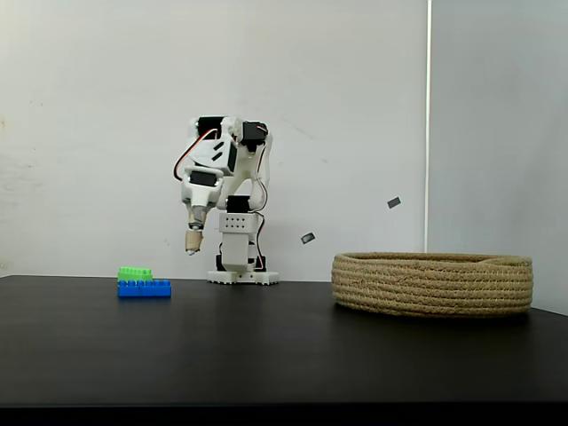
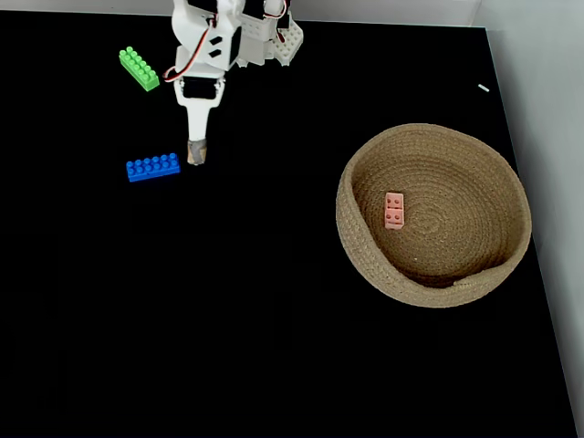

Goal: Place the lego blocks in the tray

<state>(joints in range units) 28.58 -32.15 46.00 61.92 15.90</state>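
One salmon-orange brick [image 2: 394,210] already lay in the tray [image 2: 365,265], and we saw the end effector [image 2: 197,153], holding nothing, jaw gap unreadable, raised just right of the blue brick [image 2: 152,168], whose long axis paralleled the bench's [image 2: 274,347] far edge, the green brick [image 2: 139,68] nearer that edge.

Black table [image 2: 274,347] (matte) bears bricks, basket [image 2: 365,265].

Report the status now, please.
End effector empty, beside blue brick. Green brick on table; salmon brick in tray. Path unobstructed.
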